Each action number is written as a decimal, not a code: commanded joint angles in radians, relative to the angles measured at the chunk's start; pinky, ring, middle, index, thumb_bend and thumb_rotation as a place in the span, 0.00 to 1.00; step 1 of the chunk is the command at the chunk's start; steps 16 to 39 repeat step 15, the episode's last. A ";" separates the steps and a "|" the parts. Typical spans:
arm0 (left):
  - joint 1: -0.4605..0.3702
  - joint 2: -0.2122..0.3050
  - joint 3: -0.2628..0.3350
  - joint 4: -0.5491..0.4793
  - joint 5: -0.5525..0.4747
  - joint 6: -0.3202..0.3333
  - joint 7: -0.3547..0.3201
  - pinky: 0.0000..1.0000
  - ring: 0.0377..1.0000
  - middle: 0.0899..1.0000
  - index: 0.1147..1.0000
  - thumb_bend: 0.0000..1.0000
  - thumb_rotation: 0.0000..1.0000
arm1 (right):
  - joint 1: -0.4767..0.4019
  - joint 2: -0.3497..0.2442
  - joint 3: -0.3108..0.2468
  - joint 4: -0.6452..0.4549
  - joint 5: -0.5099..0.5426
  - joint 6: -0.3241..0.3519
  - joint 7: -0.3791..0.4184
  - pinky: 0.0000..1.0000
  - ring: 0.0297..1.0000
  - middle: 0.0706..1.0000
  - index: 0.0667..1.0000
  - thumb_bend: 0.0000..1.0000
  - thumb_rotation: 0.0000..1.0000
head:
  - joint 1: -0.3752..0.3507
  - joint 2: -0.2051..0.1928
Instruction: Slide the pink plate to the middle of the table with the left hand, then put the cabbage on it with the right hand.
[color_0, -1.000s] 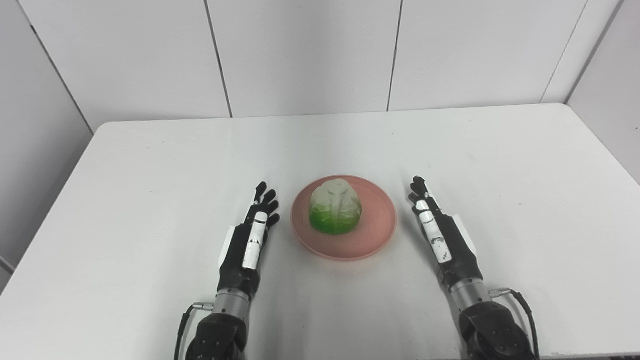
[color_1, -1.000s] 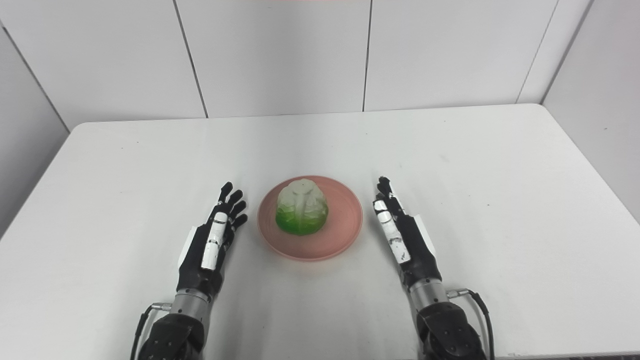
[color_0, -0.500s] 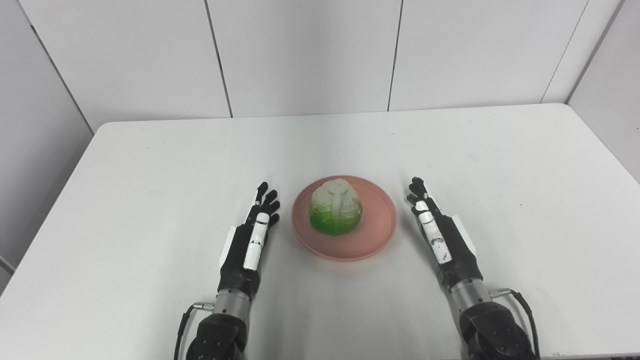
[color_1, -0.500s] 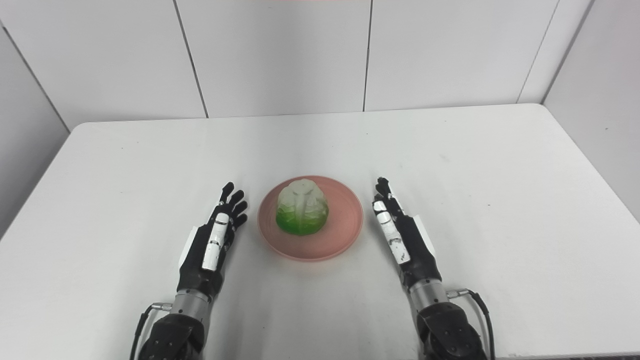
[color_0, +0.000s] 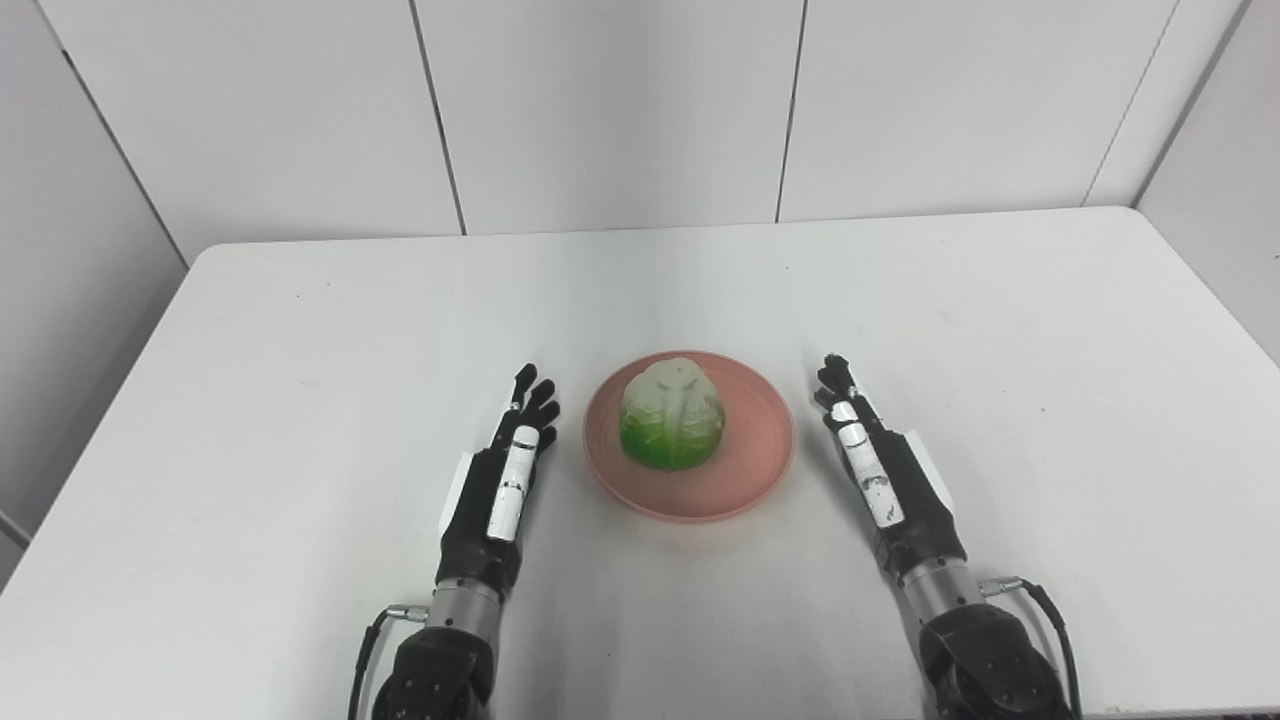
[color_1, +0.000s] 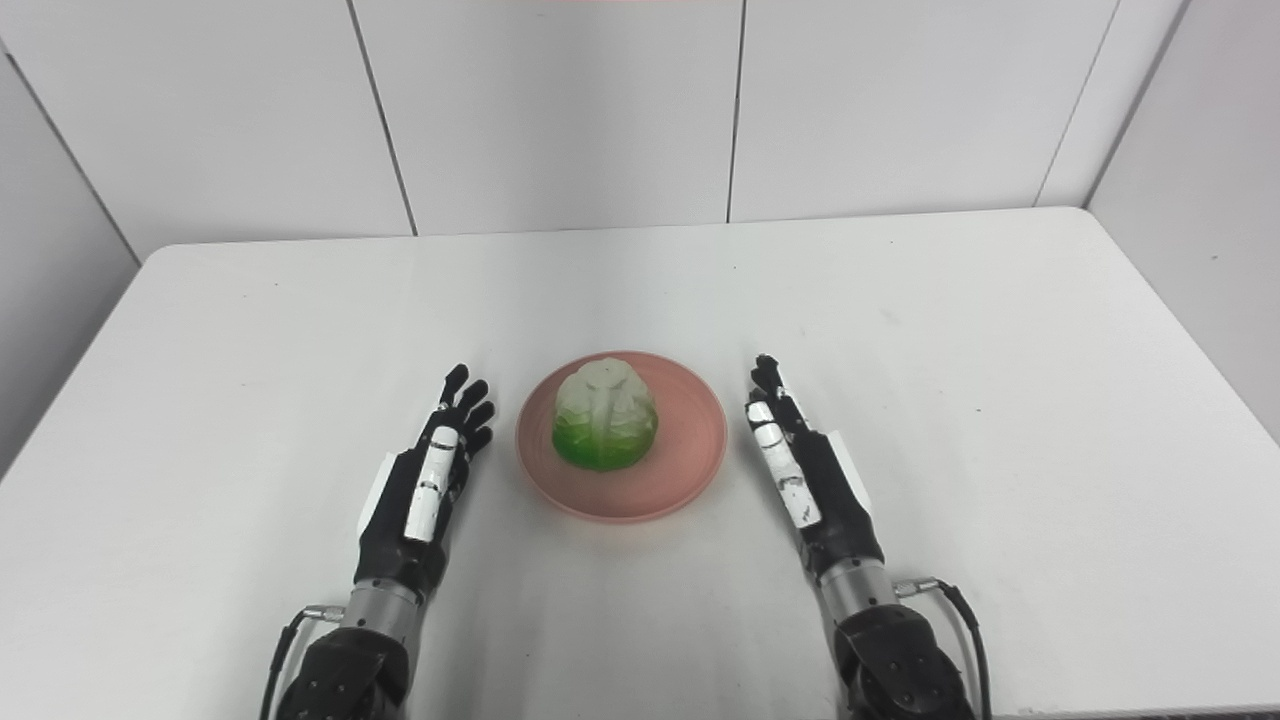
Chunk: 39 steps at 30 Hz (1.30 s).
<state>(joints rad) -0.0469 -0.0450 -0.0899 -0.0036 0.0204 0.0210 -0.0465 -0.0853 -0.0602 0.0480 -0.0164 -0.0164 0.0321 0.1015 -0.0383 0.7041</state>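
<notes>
Pink plate (color_0: 745, 475), round and shallow with a raised rim, sits flat on the white bench (color_0: 300, 330), at about mid-width and nearer my edge than the far one. On the plate: the cabbage (color_0: 671, 415), a rounded head, pale whitish on top and bright green at its base, resting left of the plate's centre, upright, wholly inside the rim.

My left hand (color_0: 497, 485) lies to the left of the plate, just beside the rim but apart from it; fingers (color_0: 540, 405) stretched out forward and slightly fanned, holding nothing. My right hand (color_0: 885, 475) lies to the right of the plate, near the rim, a clear strip of bench between; fingers (color_0: 835, 380) extended forward and lying close together, holding nothing. Both hands are low over the bench; whether they touch it I cannot tell. Neither hand touches plate or cabbage.
</notes>
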 joint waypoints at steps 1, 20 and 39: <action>-0.008 0.003 -0.004 0.024 0.007 0.006 -0.001 0.96 0.96 0.97 0.99 0.43 1.00 | -0.009 -0.006 0.003 -0.014 0.003 0.036 0.007 1.00 0.98 0.99 0.99 0.30 1.00 | 0.004 -0.001; -0.006 0.001 -0.004 0.016 0.002 0.016 -0.003 0.95 0.96 0.97 0.99 0.41 1.00 | -0.008 -0.011 0.008 -0.023 0.004 0.035 0.009 0.98 0.96 0.98 0.98 0.29 1.00 | 0.010 0.002; -0.006 0.001 -0.004 0.016 0.002 0.016 -0.003 0.95 0.96 0.97 0.99 0.41 1.00 | -0.008 -0.011 0.008 -0.023 0.004 0.035 0.009 0.98 0.96 0.98 0.98 0.29 1.00 | 0.010 0.002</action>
